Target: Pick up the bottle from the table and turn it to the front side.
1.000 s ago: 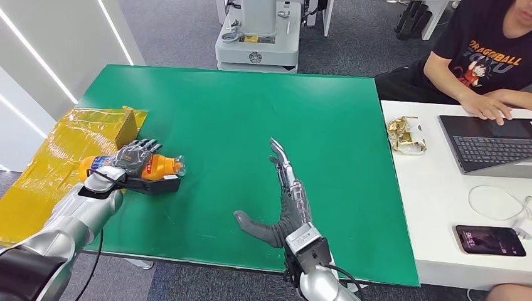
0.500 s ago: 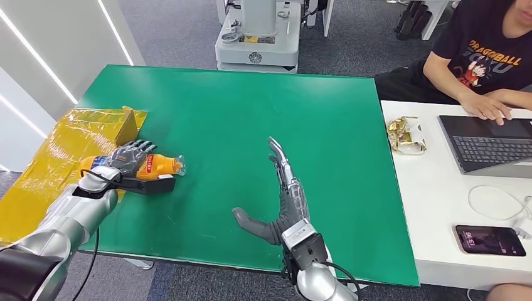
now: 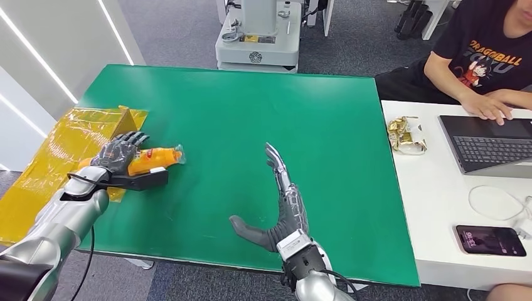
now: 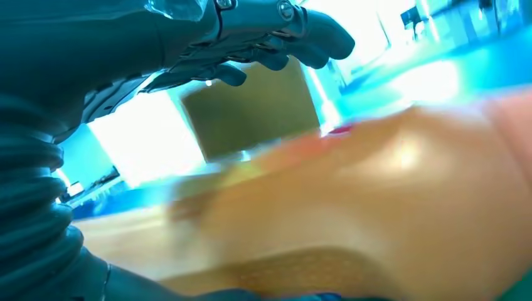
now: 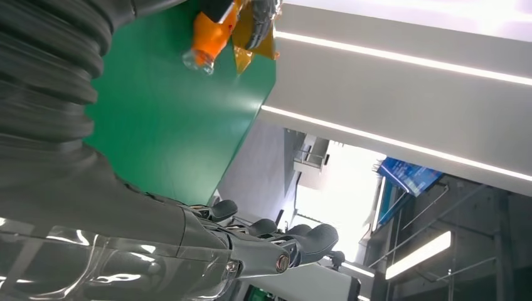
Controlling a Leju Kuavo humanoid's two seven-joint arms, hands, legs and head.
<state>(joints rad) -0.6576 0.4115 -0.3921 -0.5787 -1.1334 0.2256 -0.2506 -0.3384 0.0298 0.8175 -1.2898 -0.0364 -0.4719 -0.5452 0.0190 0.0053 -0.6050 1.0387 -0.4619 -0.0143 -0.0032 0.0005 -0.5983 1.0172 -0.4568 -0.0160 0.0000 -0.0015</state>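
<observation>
An orange bottle (image 3: pixel 155 157) lies on its side near the left edge of the green table (image 3: pixel 251 119), its clear cap end pointing right. My left hand (image 3: pixel 118 155) is open over its body, fingers over the top and thumb (image 3: pixel 143 180) stretched below. The left wrist view has the bottle (image 4: pixel 389 188) as a blurred orange mass under my fingers (image 4: pixel 263 31). My right hand (image 3: pixel 282 204) stands open on edge at the front middle of the table, fingers straight and pointing away, thumb out to the left, holding nothing. From the right wrist camera the bottle (image 5: pixel 210 34) is far off across the table.
A yellow plastic-wrapped box (image 3: pixel 56 150) lies just left of the bottle, over the table's edge. On the white table (image 3: pixel 433 207) at right are a laptop (image 3: pixel 489 144), a phone (image 3: pixel 489 240) and a gold packet (image 3: pixel 406 135). A person (image 3: pixel 489 56) sits there typing.
My left hand has risen a little over the bottle. My right hand has drifted slightly left and nearer the front edge, still open.
</observation>
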